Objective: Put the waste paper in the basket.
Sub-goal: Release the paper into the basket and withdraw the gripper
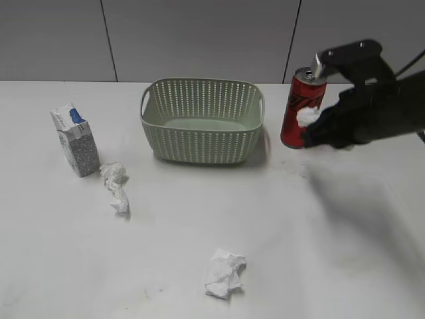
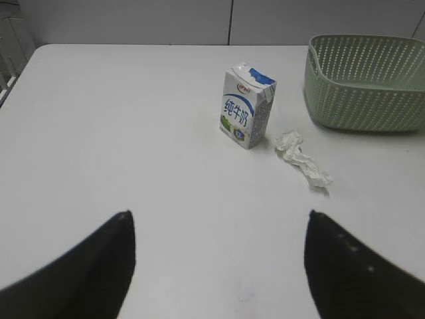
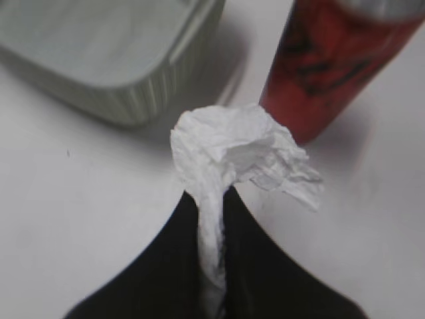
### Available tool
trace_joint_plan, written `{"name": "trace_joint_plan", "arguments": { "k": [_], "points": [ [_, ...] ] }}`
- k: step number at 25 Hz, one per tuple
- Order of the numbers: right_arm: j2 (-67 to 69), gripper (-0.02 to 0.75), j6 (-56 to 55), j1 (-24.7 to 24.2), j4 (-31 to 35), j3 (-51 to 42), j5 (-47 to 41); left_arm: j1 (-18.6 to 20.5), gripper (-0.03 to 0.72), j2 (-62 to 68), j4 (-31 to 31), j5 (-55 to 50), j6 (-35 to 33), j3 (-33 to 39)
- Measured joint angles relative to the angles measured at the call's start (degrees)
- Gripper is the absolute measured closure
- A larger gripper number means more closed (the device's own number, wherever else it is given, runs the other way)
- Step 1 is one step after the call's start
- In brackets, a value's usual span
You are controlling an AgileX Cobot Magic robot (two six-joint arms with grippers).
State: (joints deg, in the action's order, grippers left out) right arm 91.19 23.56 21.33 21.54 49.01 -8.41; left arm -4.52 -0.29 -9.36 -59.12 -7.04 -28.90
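The sage-green basket (image 1: 202, 121) stands at the back middle of the table and looks empty; it also shows in the left wrist view (image 2: 372, 80) and the right wrist view (image 3: 113, 60). My right gripper (image 1: 311, 130) is shut on a wad of waste paper (image 3: 239, 153), held above the table in front of the red can, to the right of the basket. A second wad (image 1: 115, 186) lies left of the basket, also in the left wrist view (image 2: 302, 158). A third wad (image 1: 224, 273) lies at the front middle. My left gripper (image 2: 219, 229) is open and empty above bare table.
A red can (image 1: 300, 106) stands right of the basket, just behind my right gripper, and shows in the right wrist view (image 3: 332, 60). A small blue-white milk carton (image 1: 76, 140) stands at the left, next to the second wad, and shows in the left wrist view (image 2: 246, 106).
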Motion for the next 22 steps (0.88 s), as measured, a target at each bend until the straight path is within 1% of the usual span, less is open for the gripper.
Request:
{"name": "trace_joint_plan", "arguments": {
  "k": [4, 7, 11, 13, 18, 22],
  "points": [
    [-0.5, 0.710, 1.5, 1.9, -0.2, 8.2, -1.5, 0.0, 0.100, 0.0, 0.0, 0.0, 0.0, 0.0],
    [0.8, 0.710, 5.5, 4.8, -0.3, 15.4, -1.7, 0.0, 0.100, 0.0, 0.0, 0.0, 0.0, 0.0],
    [6.4, 0.710, 9.1, 8.1, -0.3, 24.5, -0.4, 0.0, 0.100, 0.0, 0.0, 0.0, 0.0, 0.0],
    [9.8, 0.710, 9.5, 8.5, 0.0, 28.6, 1.0, 0.0, 0.100, 0.0, 0.0, 0.0, 0.0, 0.0],
    [18.2, 0.710, 9.7, 8.9, 2.1, 34.7, 3.8, 0.0, 0.100, 0.0, 0.0, 0.0, 0.0, 0.0],
    [23.2, 0.708, 9.8, 9.8, 2.3, 36.0, 3.9, 0.0, 0.100, 0.0, 0.0, 0.0, 0.0, 0.0]
  ]
}}
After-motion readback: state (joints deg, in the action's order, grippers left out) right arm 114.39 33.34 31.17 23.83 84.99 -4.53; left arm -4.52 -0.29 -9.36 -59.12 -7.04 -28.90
